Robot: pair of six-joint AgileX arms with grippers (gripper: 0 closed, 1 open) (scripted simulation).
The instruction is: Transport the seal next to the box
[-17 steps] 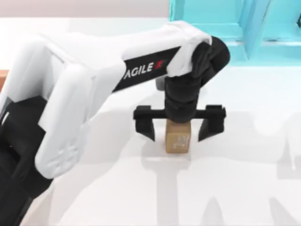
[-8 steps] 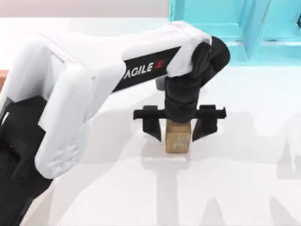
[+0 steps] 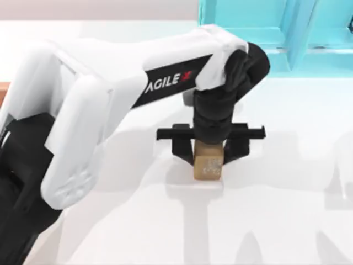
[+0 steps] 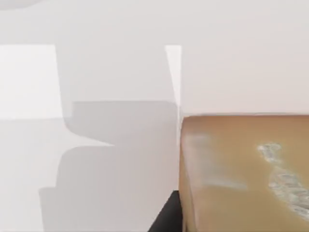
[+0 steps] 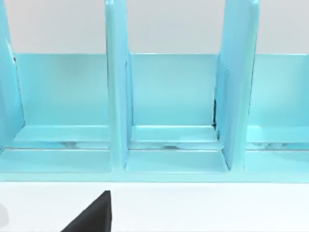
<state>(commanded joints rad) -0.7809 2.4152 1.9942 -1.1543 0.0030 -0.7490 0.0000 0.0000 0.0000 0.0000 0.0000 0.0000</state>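
Seal (image 3: 208, 163): small tan-brown block with whitish marks on its upper face, standing on the white table (image 3: 276, 221) near the middle of the top view; the left wrist view shows its marked face (image 4: 244, 171) up close. 
Left gripper (image 3: 209, 150): black, set down over the seal, one finger (image 3: 184, 149) on each side of the block, touching or very nearly touching its sides, so clenched about the seal. 
Left arm (image 3: 83, 121): white, lettered AGILE X, reaching from the table's left side. 
Turquoise shelf frame (image 3: 276, 27): at the far edge, right of centre; the right wrist view faces its upright dividers (image 5: 116, 87). 
Right gripper: finger state cannot be told.
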